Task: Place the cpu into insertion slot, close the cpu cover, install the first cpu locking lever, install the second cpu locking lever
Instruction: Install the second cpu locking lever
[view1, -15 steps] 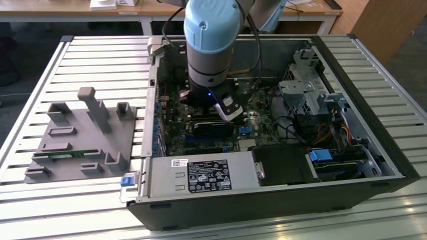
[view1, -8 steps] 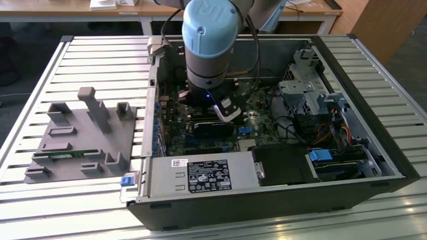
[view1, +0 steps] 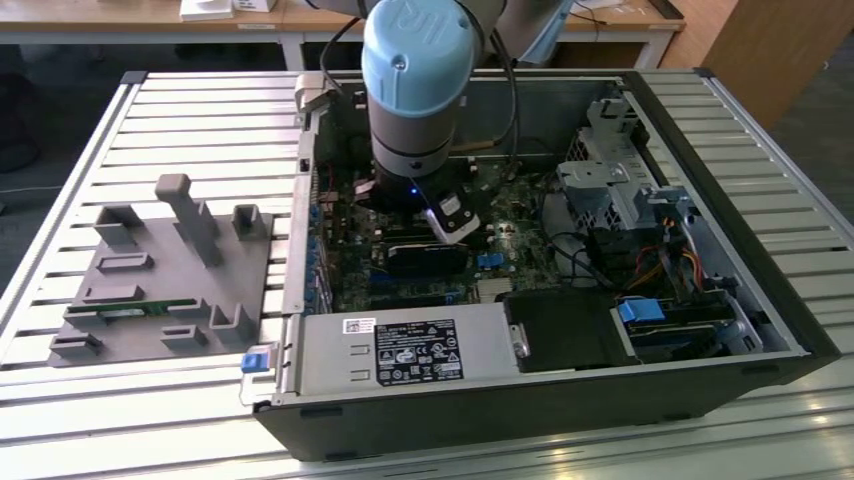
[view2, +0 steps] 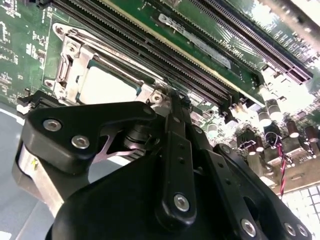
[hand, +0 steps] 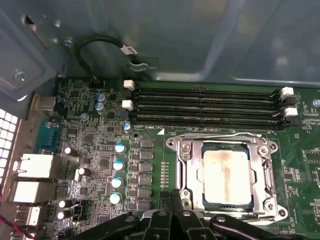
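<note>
CPU (hand: 226, 175) already seated in insertion slot (hand: 192, 197), dull silver top showing through window of cpu cover (hand: 260, 172), which lies flat over it; in the second wrist view same chip (view2: 107, 85) under the frame. Socket sits just past the pincer (hand: 172, 205) tips, at about 2 o'clock from them in the first wrist view and 9 o'clock in the second, long black memory slots (hand: 205, 107) beyond it. Pincer fingers pressed together, narrow, nothing gripped, tips hovering at the near edge of the socket frame by a thin wire lever (hand: 150, 214); contact not clear. In the exterior view arm (view1: 416, 110) reaches down into open computer case (view1: 721, 370) on the slatted table (view1: 160, 400), grey fixture block (view1: 160, 280) at 9 o'clock of the case. Judgement: chip light, rigid, fragile underneath, best left alone now. Cover thin stiff sheet metal, sharp-edged. Lever springy steel wire, slippery, likely to snap back; best pushed at its bent end, not pinched mid-span.
</note>
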